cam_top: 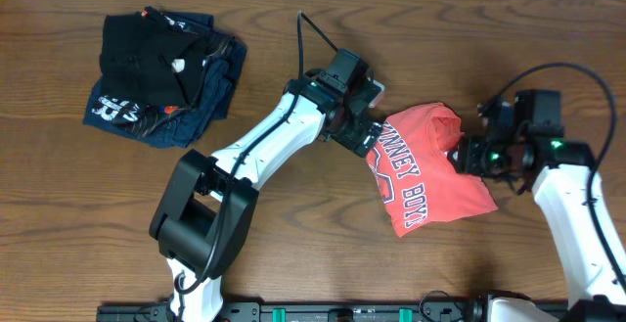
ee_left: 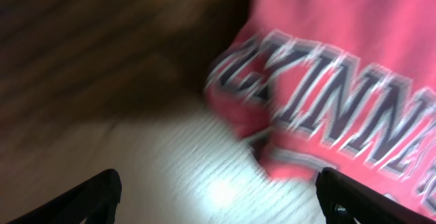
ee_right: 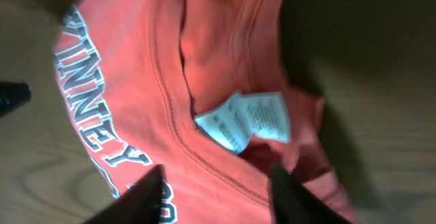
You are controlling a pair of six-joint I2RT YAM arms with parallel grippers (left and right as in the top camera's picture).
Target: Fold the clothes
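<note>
The coral-red T-shirt lies in a loose, partly folded bundle on the counter, right of centre, between the two arms and well apart from the folded dark garments at the far left corner. We judge the step in hand to be taking hold of the bundle at both sides so it can be spread or squared before another fold. To do that well, we want each grip on a real edge, not on a loose wrinkle. On the right that means the stitched collar beside the white neck tag, and on the left the hem end near the block lettering. Both grips should catch all the layers, and any lift should be level so the cloth does not twist or drag into a tighter heap. The left end effector stands wide open just beside the shirt's left edge. Bare counter and the shirt's lettered edge show between its fingers and it holds nothing, though the wrist view is blurred. The right end effector is partway open over the collar region, its fingers straddling the seam. We see no cloth bunched between them, so we judge it poised over the fabric, not gripping it.
</note>
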